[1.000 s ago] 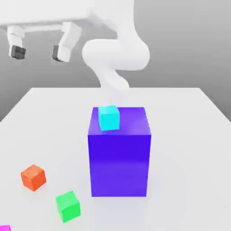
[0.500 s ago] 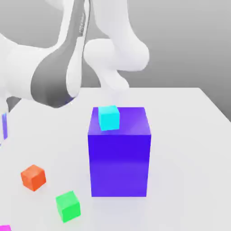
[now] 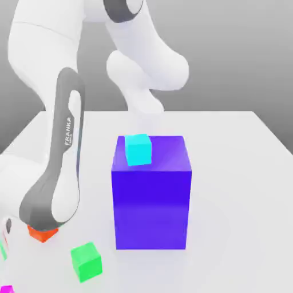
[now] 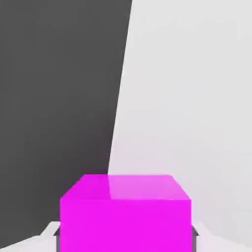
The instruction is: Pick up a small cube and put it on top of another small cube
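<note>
One pink cube (image 4: 125,211) sits tight between my two fingers (image 4: 196,235), so my gripper (image 4: 125,236) is squeezed shut on it. In the exterior view my arm (image 3: 54,171) bends low at that view's left, and a bit of pink (image 3: 6,289) peeks out at the bottom corner. A light blue cube (image 3: 138,149) rests on the big purple block (image 3: 151,200). An orange cube (image 3: 42,233) and a green cube (image 3: 86,261) lie on the white table (image 3: 240,171), near my arm.
</note>
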